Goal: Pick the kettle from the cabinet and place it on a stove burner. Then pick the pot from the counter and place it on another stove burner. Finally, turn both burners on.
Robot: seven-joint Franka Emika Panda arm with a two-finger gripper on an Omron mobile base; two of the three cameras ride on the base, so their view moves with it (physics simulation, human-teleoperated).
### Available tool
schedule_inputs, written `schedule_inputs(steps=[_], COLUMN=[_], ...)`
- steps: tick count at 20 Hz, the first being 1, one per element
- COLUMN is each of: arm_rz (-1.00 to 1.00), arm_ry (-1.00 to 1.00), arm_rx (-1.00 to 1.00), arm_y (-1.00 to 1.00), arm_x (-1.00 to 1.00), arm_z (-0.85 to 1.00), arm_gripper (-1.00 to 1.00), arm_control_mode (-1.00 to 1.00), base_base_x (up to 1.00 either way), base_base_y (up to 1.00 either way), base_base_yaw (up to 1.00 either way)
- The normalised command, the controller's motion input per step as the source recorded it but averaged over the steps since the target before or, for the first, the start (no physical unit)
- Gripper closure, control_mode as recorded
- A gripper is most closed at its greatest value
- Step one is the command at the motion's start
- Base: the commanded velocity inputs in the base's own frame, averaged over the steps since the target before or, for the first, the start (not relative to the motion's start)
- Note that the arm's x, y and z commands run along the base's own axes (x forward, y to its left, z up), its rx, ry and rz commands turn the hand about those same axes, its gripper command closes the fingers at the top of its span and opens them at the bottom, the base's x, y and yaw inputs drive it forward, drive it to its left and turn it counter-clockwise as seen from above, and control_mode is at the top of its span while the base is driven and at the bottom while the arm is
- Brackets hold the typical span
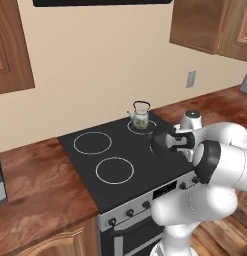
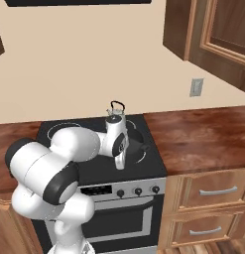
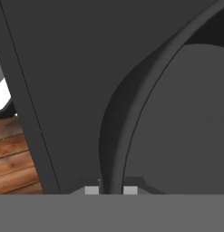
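On the left I see two free burners (image 1: 92, 143) on the black cooktop (image 1: 80, 165). Further right, the kettle (image 1: 141, 117) already stands on a back burner, so this step looks finished. Next to it my gripper (image 3: 111, 188) is closed around the rim of the pot (image 3: 177, 118) and holds it over the front right part of the cooktop. I think releasing the pot and turning both knobs (image 1: 129, 213) is what remains.

Grey wall outlet (image 1: 191, 78) on the beige wall (image 1: 95, 65), right of the range. Dark panelled cabinets (image 2: 213, 39) overhead. Plank floor (image 1: 220, 235) below. Light drawers (image 2: 213, 191) with metal pulls.
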Motion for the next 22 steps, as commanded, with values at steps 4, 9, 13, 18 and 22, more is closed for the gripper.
schedule_inputs(steps=[4,9,13,18,22], arm_rz=[0.04,0.03,0.02,0.01,0.01], arm_ry=[0.0,-0.03,-0.05,-0.08,-0.1], arm_rx=[0.0,0.0,0.0,0.0,0.0], arm_y=[0.0,0.0,0.0,0.0,0.0], arm_x=[0.01,0.0,0.0,0.0,0.0], arm_z=[-0.01,0.0,0.02,0.26,0.4], arm_gripper=[-1.0,-1.0,-1.0,-1.0,-1.0], arm_control_mode=[-1.0,-1.0,-1.0,-1.0,-1.0], base_base_x=[0.0,0.0,0.0,0.0,0.0], base_base_y=[0.0,0.0,0.0,0.0,0.0], base_base_yaw=[0.0,0.0,0.0,0.0,0.0])
